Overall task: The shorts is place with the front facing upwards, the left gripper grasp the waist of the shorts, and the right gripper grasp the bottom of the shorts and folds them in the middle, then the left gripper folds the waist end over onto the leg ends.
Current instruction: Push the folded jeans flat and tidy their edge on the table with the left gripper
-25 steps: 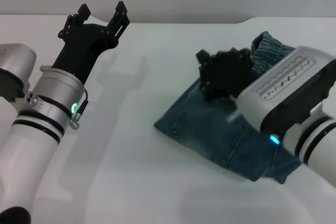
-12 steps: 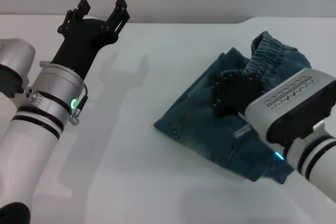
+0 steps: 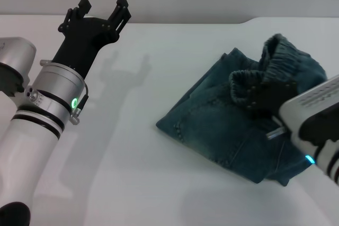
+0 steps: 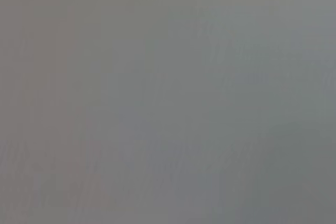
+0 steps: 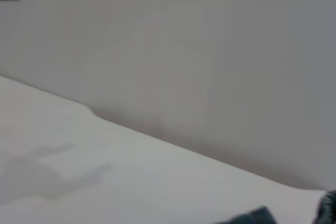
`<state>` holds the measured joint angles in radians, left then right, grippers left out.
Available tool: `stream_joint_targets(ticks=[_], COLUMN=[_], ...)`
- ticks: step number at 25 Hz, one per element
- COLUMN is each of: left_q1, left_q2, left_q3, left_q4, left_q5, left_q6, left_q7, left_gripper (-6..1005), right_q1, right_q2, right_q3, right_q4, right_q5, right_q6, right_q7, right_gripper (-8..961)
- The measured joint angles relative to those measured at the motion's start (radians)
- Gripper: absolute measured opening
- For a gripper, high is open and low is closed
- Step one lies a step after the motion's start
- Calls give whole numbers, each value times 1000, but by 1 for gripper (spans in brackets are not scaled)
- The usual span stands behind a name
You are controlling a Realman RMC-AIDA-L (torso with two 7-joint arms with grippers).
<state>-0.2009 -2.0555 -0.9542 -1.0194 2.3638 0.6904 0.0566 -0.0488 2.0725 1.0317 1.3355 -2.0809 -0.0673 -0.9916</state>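
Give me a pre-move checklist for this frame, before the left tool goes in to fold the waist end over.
1. The shorts already folded in half on the table: ok.
2. Waist end exposed for a grasp: not ok, it is bunched and the right tool sits against it.
3. Right tool released from the fabric: cannot tell.
4. Left tool open: ok.
5. Left tool close to the shorts: not ok, raised far to the robot's left.
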Motion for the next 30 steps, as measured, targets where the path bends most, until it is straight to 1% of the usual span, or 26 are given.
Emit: stream_joint_targets(ticks=[6,13,17,21,25,30], left_q1=[-1,-5,-24,-36,-56,-78], left_q2=[2,-1,-2,-3,-5,-7], left_q3=[0,0,6,10,22,33], left_q4=[0,2,16,23,32,42], left_q5=[9,24,25,25,25,25], left_q6=[0,-6,-13,-23,-31,-47], left_q7=[0,0,0,0,-1,-3], left_gripper=[739,736,734,732,730,728], right_q1=[-45,-77,-103,-133,-138,-112], right_q2=[-2,-1,2,4,5,4], right_q3=[60,89,104,148,185,181], right_q4=[2,16,20,19,7,4], right_q5=[-7,-26,-73,-103,-111,-114], right_q6=[-1,0,0,-1,-22,-44], right_q7=[-5,-8,-9,-9,-7,-8], right_gripper=[0,0,-1,-1,-1,-1])
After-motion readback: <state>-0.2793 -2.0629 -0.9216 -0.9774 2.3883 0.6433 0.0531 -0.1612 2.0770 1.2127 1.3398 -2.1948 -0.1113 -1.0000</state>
